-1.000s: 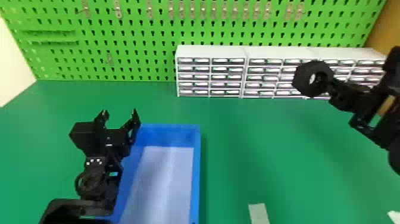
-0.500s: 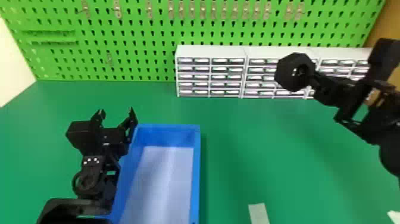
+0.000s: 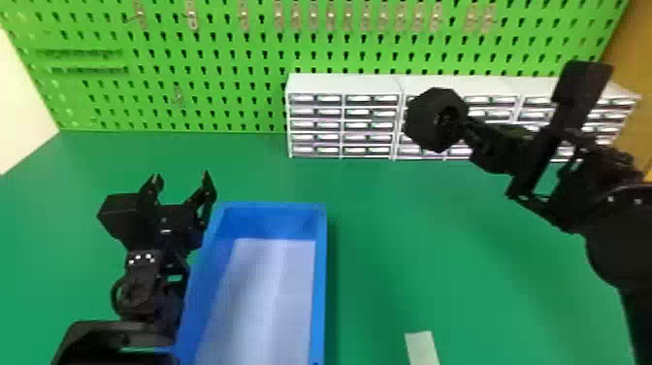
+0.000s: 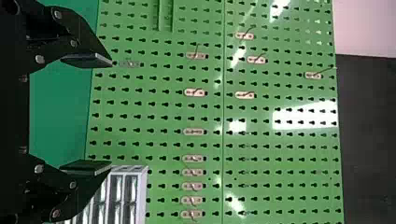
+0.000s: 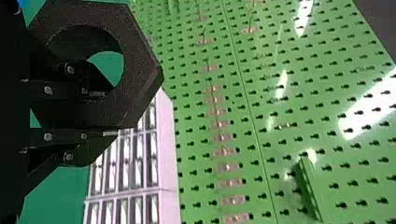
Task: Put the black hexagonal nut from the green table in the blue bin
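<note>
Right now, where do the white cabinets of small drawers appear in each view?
Head view: white drawer cabinets, upper middle to right, partly behind the black hexagonal nut.
Left wrist view: cabinets, partly behind one finger of the left gripper.
Right wrist view: cabinets, partly behind the nut.
Shared landmark: the green perforated pegboard.

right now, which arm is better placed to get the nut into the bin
The right, I'd judge: the right gripper has the black hexagonal nut clamped above the green table. The left gripper is open and empty; though nearer the blue bin, it would likely need a handover.
</note>
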You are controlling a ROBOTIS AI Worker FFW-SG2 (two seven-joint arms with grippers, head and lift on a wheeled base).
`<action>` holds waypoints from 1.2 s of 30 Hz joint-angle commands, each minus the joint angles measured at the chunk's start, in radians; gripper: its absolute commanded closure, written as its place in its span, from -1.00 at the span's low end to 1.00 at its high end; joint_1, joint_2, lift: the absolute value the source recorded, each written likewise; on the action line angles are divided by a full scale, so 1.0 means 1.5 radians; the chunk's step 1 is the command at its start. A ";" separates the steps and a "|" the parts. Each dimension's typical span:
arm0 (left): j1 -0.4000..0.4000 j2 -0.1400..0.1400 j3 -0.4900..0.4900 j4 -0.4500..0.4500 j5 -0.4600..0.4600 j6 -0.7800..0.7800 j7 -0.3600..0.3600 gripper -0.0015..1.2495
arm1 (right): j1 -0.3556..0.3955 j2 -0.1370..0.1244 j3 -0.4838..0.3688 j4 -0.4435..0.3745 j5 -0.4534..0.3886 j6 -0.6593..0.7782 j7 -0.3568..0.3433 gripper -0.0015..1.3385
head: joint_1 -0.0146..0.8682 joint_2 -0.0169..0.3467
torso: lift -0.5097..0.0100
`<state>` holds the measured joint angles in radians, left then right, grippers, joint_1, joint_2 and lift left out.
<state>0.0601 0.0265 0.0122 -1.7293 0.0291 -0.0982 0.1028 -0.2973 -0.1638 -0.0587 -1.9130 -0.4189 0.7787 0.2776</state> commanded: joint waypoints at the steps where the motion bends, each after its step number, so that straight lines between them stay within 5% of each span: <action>1: 0.000 0.000 0.003 -0.002 -0.001 0.000 0.001 -0.24 | 0.003 -0.002 0.029 -0.002 -0.011 0.008 0.000 0.69 | 0.52 -0.59 | 0.59; 21: 0.002 0.000 0.017 -0.007 -0.003 0.000 0.006 -0.24 | -0.008 -0.017 0.167 0.004 -0.085 0.020 0.000 0.69 | 0.52 -0.59 | 0.59; 36: -0.004 0.001 0.025 -0.011 -0.006 -0.001 0.007 -0.24 | -0.062 -0.036 0.324 0.086 -0.170 0.024 0.000 0.69 | 0.52 -0.59 | 0.59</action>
<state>0.0552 0.0273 0.0444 -1.7443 0.0202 -0.0982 0.1136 -0.3676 -0.2105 0.3734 -1.8151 -0.6421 0.8081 0.2776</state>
